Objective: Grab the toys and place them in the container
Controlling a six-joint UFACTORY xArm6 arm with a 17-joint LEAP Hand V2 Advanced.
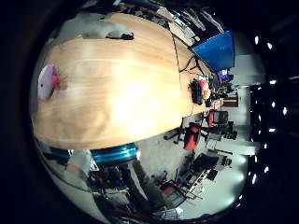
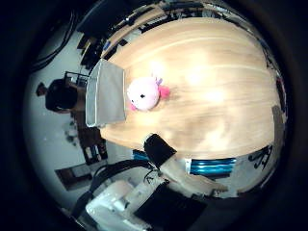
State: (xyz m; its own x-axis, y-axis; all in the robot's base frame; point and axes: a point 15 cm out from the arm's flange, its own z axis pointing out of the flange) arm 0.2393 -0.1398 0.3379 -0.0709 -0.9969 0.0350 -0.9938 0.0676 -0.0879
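Note:
A pink and white plush toy (image 2: pixel 144 92) lies on the light wooden table (image 2: pixel 212 87), close beside a grey rectangular container (image 2: pixel 103 91) that sits at the table's edge. The toy also shows in the right little finger side palm view (image 1: pixel 47 82), near the table's edge. My hand (image 2: pixel 166 162) is well above the table and away from the toy. One black-tipped finger reaches into the right thumb side palm view, fairly straight, with nothing against it.
A small dark object (image 1: pixel 120 35) lies on the far part of the table. A blue screen (image 1: pixel 215 49) and a red item (image 1: pixel 198 91) stand at the table's other end. Chairs (image 1: pixel 192 135) and room clutter surround the table.

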